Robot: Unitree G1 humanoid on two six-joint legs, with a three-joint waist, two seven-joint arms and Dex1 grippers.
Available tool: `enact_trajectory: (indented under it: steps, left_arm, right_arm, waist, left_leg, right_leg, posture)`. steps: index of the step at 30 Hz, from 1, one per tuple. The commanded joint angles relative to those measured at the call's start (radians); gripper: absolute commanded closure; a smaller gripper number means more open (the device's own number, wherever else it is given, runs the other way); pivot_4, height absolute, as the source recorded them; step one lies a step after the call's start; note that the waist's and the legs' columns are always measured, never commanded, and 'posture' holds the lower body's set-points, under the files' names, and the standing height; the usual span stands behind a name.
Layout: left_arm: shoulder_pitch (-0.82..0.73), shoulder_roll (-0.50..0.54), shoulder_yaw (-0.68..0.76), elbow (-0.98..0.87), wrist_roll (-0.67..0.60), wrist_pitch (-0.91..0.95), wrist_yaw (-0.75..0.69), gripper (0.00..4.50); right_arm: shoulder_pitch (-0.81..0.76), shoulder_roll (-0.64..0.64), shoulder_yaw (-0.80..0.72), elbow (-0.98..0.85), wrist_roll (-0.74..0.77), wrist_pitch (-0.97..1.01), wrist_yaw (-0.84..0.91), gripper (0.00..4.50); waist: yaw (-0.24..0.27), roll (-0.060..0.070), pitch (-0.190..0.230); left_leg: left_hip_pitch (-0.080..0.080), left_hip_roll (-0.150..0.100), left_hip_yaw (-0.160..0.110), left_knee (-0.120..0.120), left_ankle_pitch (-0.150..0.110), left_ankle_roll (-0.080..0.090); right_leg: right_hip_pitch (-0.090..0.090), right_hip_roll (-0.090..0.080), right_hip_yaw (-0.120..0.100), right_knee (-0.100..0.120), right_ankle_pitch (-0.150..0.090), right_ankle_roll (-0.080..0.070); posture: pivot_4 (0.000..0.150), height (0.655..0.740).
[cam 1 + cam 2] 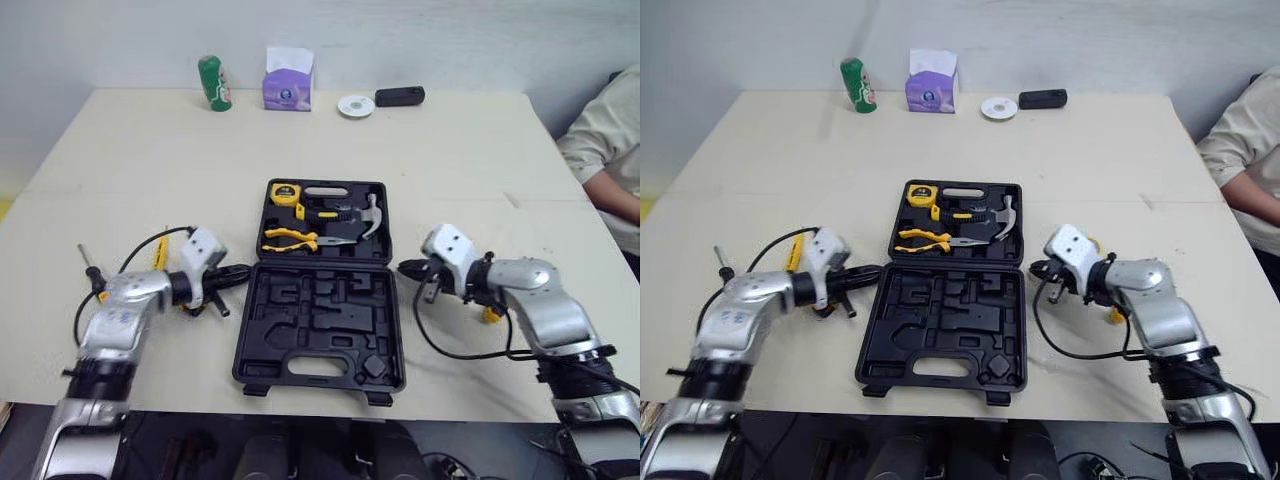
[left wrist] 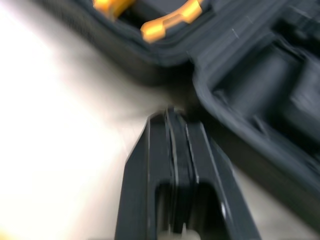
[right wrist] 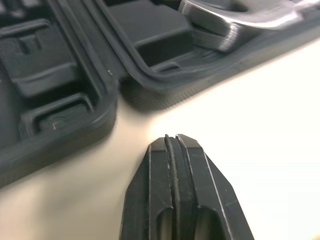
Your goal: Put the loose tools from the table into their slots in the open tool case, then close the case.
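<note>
A: Three tools look seated: tape measure (image 1: pixel 285 192), pliers (image 1: pixel 292 238) and hammer (image 1: pixel 370 214), all in the far half of the tool case (image 1: pixel 320 372), which lies open mid-table (image 1: pixel 450 160).

B: What's left?

A: The near half's slots look empty. Loose ones are a screwdriver (image 1: pixel 91 268) and a yellow tool (image 1: pixel 160 253) by the left arm, plus a yellow piece (image 1: pixel 491 315) behind the right forearm. Case not yet closed. I'd judge under halfway.

B: Grippers?

A: Left gripper (image 1: pixel 245 269) is clenched on nothing, tips just beside the case's left edge. Right gripper (image 1: pixel 403 267) is likewise pinched together and empty, just off the right edge near the hinge.

B: Anything unclear?

A: The yellow tool is partly under the left wrist, can't name it. The right-side yellow piece is mostly hidden. A person's sleeve (image 1: pixel 600 140) is cut off at the frame edge.
</note>
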Motion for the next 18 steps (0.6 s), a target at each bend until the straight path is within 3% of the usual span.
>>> enact_trajectory:
  steps: [1, 3, 5, 9, 13, 15, 18]
  left_arm:
    - [0.097, 0.058, 0.163, -0.152, -0.131, 0.053, -0.031, 4.48]
    - [0.170, 0.085, 0.264, -0.200, -0.186, 0.100, -0.020, 4.48]
    - [0.254, 0.110, 0.390, -0.237, -0.236, 0.152, 0.000, 4.50]
    - [0.427, 0.143, 0.610, -0.266, -0.268, 0.194, 0.018, 3.13]
    - [0.547, 0.167, 0.767, -0.188, -0.255, 0.170, 0.017, 1.19]
    - [0.595, 0.189, 0.844, -0.100, -0.233, 0.140, 0.017, 0.17]
    - [0.634, 0.232, 0.901, 0.093, -0.143, 0.006, 0.063, 0.04]
  right_arm:
    - [0.044, -0.080, -0.116, -0.071, 0.068, -0.006, 0.042, 4.50]
    - [0.085, -0.122, -0.180, -0.091, 0.116, 0.010, 0.068, 4.50]
    - [0.130, -0.162, -0.267, -0.107, 0.184, 0.050, 0.100, 3.85]
    - [0.213, -0.242, -0.403, -0.081, 0.251, 0.097, 0.136, 2.18]
    - [0.266, -0.305, -0.492, 0.010, 0.245, 0.078, 0.135, 0.06]
    - [0.303, -0.356, -0.543, 0.099, 0.222, 0.032, 0.157, 0.00]
    - [0.332, -0.425, -0.596, 0.207, 0.204, -0.023, 0.183, 0.00]
  waist:
    - [-0.003, 0.000, 0.000]
    - [-0.004, 0.000, 0.000]
    - [-0.008, 0.000, 0.000]
    - [-0.012, 0.000, 0.001]
    - [-0.011, 0.000, 0.001]
    - [-0.008, 0.000, 0.001]
    - [-0.007, 0.000, 0.001]
  left_leg:
    - [0.000, 0.000, 0.000, 0.000, 0.000, 0.000]
    - [0.001, 0.000, 0.000, 0.001, 0.000, 0.000]
    - [0.002, 0.000, -0.001, 0.001, -0.002, 0.000]
    - [0.003, 0.001, 0.000, 0.000, -0.003, 0.000]
    - [0.003, 0.001, 0.000, 0.000, -0.006, 0.001]
    - [0.003, 0.001, 0.001, 0.000, -0.008, 0.002]
    - [0.002, 0.001, 0.001, 0.000, -0.011, 0.005]
  right_leg:
    - [0.000, 0.000, 0.000, 0.000, 0.000, 0.000]
    - [0.001, 0.000, 0.000, 0.000, 0.000, 0.000]
    - [0.001, -0.001, 0.001, -0.003, 0.000, 0.000]
    - [0.001, -0.001, 0.001, -0.003, 0.000, -0.001]
    - [0.001, -0.001, 0.001, -0.004, 0.000, -0.001]
    - [0.001, -0.002, 0.001, -0.004, -0.001, -0.001]
    - [0.000, -0.003, 0.001, -0.005, -0.001, -0.001]
  posture:
    - [0.150, 0.7278]
    - [0.150, 0.7278]
    - [0.150, 0.7278]
    - [0.150, 0.7278]
    - [0.150, 0.7278]
    - [0.150, 0.7278]
    - [0.150, 0.7278]
